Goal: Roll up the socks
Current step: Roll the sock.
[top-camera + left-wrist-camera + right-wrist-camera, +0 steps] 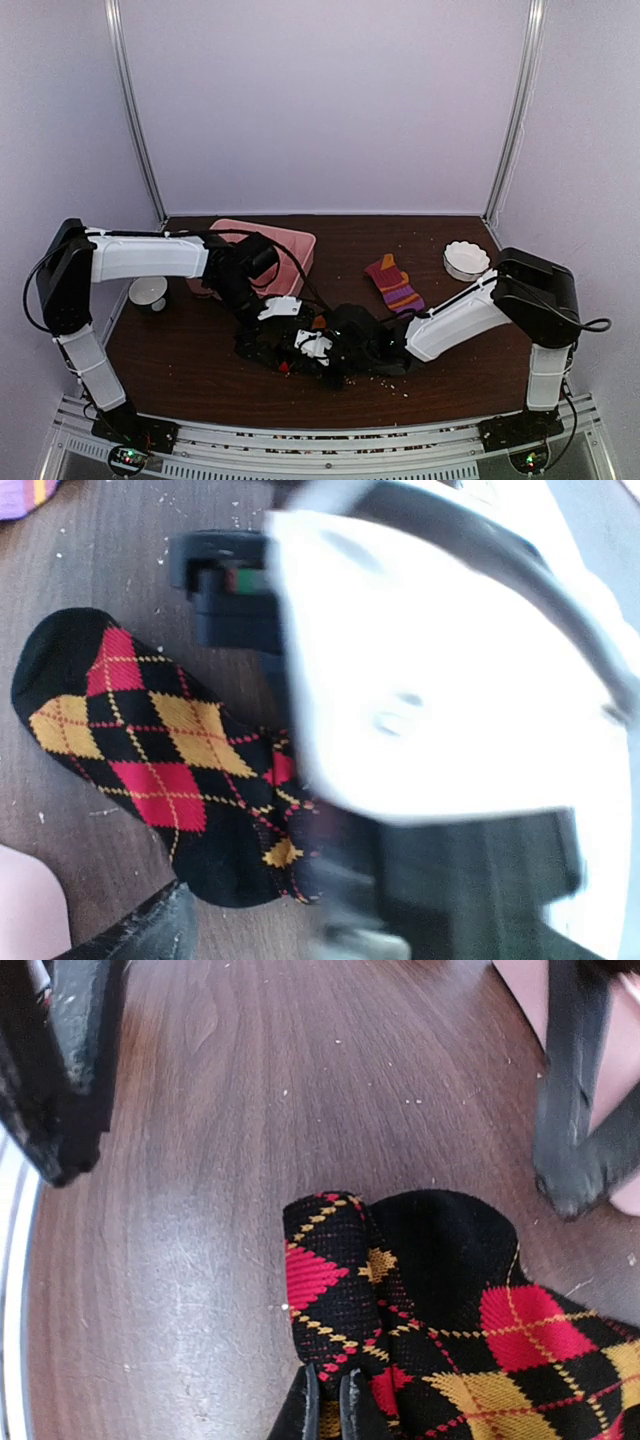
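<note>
Risk of losing the small fold in the black argyle fabric sock with red and yellow diamonds, lying near-centre on the dark wooden worktop: pinched only at its folded edge by the closed right jaws, with left jaws spread wide and gripping nothing. Likely to spring flat or drag if pulled, and crowded enough for jaws to clash. Open room near right; pink rectangular tray far left, striped purple-and-orange sock far right.
</note>
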`<state>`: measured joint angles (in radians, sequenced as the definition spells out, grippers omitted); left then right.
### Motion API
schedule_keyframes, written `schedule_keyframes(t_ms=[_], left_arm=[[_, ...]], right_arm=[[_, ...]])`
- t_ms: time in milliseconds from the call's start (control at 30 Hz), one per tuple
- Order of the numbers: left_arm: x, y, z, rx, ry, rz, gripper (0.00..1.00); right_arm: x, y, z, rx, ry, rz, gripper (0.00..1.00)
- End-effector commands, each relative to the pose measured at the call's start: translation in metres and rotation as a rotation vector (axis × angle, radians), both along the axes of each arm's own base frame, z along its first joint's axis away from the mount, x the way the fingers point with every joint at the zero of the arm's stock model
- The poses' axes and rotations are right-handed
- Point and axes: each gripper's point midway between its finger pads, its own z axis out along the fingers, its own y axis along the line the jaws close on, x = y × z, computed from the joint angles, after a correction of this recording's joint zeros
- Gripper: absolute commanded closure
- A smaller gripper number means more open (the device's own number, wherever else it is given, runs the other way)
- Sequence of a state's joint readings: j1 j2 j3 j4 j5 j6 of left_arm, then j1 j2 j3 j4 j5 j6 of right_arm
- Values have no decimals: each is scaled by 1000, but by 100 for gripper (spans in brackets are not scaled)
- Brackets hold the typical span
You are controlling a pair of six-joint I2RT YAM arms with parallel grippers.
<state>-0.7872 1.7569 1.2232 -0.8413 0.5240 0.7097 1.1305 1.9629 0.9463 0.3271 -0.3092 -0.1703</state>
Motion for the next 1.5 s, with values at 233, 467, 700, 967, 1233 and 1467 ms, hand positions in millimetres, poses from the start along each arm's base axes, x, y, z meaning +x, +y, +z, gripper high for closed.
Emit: schedule_keyframes(t_ms=[233,467,700,967,1233,1467], left_arm=[[3,12,5,-103,-191,-2,16],[6,7,-9,-82,-264,-33,23],[18,2,-27,13,-331,-57,35],[16,-4,-42,66,-320,-100,61],[11,-4,-58,126,-243,-132,76],[1,-1,-65,197,-111,-116,86]], right_arm=[[-32,-58,-97,-258,584,-189,100],[-19,-71,-115,-317,784,-317,100],[-20,-85,-127,-337,946,-392,100],[-21,-100,-141,-375,991,-433,100],[-15,-98,-131,-330,925,-403,95],[2,-89,-87,-157,735,-335,65]])
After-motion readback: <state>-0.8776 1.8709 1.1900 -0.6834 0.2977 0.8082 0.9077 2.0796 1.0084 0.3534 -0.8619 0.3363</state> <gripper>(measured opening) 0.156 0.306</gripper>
